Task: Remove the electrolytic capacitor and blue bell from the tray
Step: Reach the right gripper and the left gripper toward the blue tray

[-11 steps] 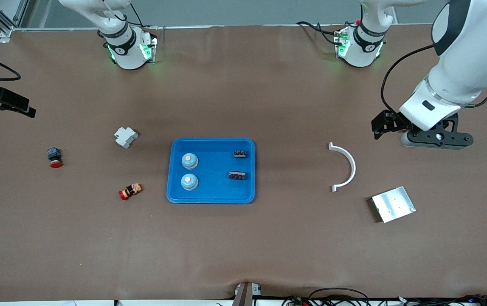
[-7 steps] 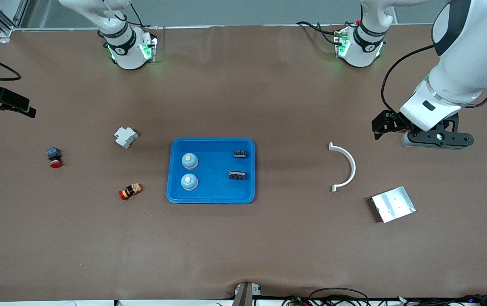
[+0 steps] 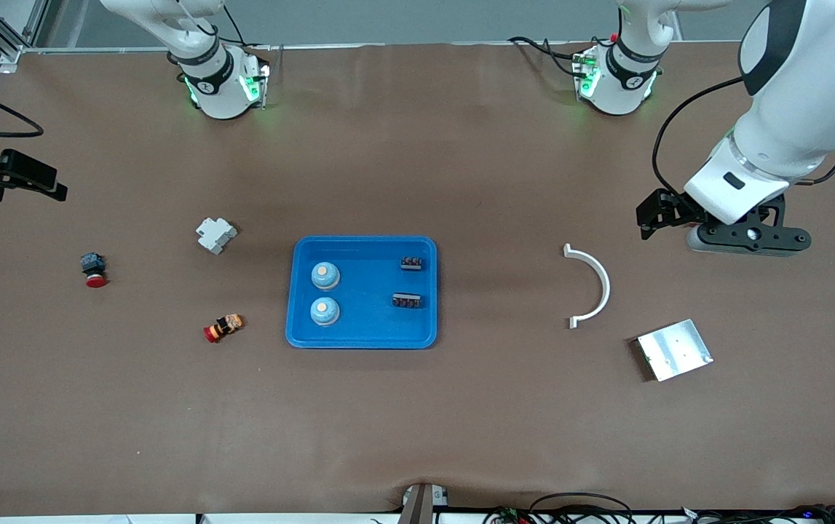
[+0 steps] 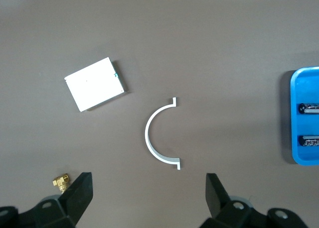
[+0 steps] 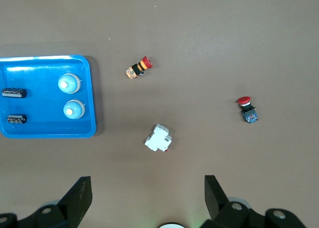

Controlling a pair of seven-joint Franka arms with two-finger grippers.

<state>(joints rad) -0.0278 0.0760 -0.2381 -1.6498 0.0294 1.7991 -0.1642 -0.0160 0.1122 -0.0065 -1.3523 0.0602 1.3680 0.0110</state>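
Note:
Two pale blue dome bells and two small black capacitors lie in the blue tray at the middle of the table. In the right wrist view the bells and capacitors show in the tray. My left gripper is open and holds nothing, up over bare table at the left arm's end, beside a white arc. My right gripper is open and holds nothing, high over the right arm's end of the table.
A white curved piece and a metal plate lie toward the left arm's end, with a small brass fitting nearby. Toward the right arm's end lie a white breaker, a red push button and a red-orange button.
The right gripper has shifted slightly at the edge of the front view. The left arm and the things on the table have not moved.

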